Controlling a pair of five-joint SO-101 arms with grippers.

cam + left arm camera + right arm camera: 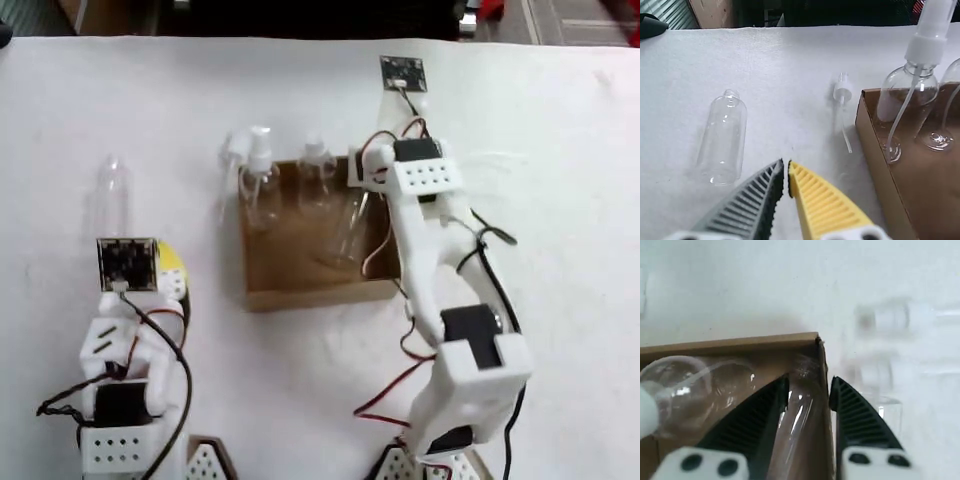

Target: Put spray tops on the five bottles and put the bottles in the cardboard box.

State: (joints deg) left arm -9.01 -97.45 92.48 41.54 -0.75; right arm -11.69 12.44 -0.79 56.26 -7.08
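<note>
1. Bottle (800, 410), clear and tilted, leans in a corner of the cardboard box (300, 290), clasped between the black fingers of the right gripper (807, 385) (parted just to its width).
2. Two capped bottles (258, 180) stand upright in the box nearby.
3. A loose spray top (842, 92) lies on the table (560, 150), just beside the box.
4. An uncapped bottle (725, 135) lies farther off. The left gripper (786, 167) hovers near it, fingers pressed together and empty.

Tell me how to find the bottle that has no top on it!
Find the cardboard box in the middle of the white table. To its left, past a loose spray top, a clear bottle lies on its side. Unlike the capped bottles standing in the box, it is outside on the table and its neck is open.
</note>
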